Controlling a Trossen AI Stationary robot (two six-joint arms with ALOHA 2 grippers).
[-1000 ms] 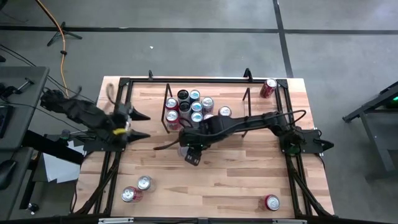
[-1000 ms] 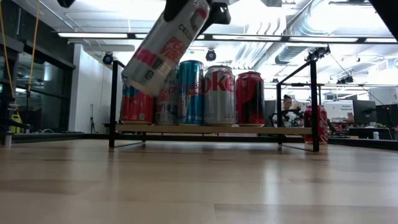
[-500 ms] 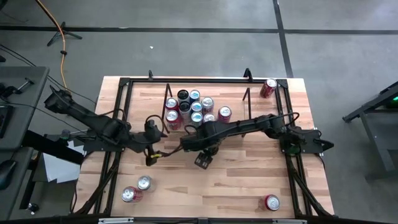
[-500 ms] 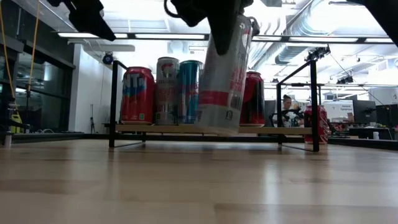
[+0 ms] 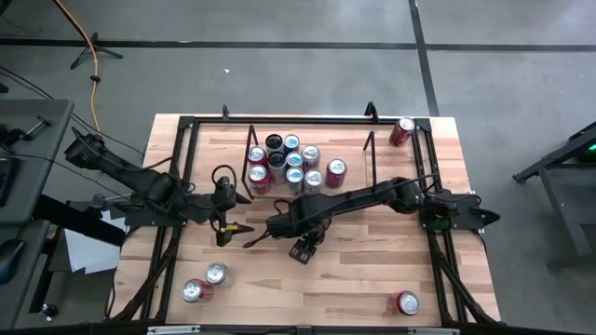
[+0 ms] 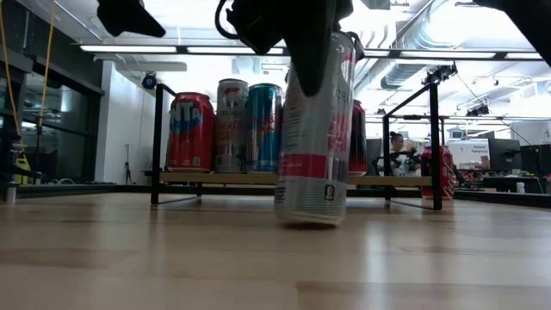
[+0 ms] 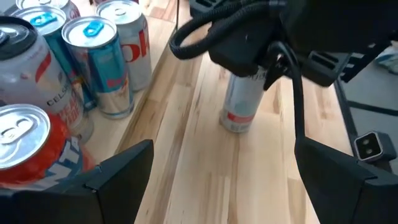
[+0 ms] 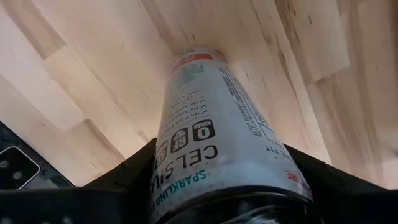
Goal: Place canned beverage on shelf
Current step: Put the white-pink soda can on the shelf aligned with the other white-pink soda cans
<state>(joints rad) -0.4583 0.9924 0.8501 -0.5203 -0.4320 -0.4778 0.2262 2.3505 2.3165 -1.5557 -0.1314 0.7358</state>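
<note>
Held can: tall slim white-and-red aluminium beverage can (image 6: 315,129), upright, base on or just above the wooden table top (image 5: 372,270), in front of the shelf; contact with the wood unclear.
Right gripper: right gripper (image 5: 300,230) over mid-table, clamped from above on the held can, a dark finger (image 8: 118,171) on each side of its body.
Left gripper: left gripper (image 5: 235,216) hanging just beside the right gripper on the left, jaws spread wide with nothing between; black fingers (image 7: 118,171) facing the held can.
Shelf: low rack of thin black metal rods (image 6: 157,138) at the table's far middle, flat top crowded with upright cans.
Cans on shelf: red can (image 6: 190,131), white can (image 6: 232,125), blue can (image 6: 263,127), more behind.
Loose cans: two standing near the front left edge (image 5: 205,282), one at the front right (image 5: 407,302), one red at the far right corner (image 5: 402,131).
Background: a person (image 6: 397,148) beyond the table.
</note>
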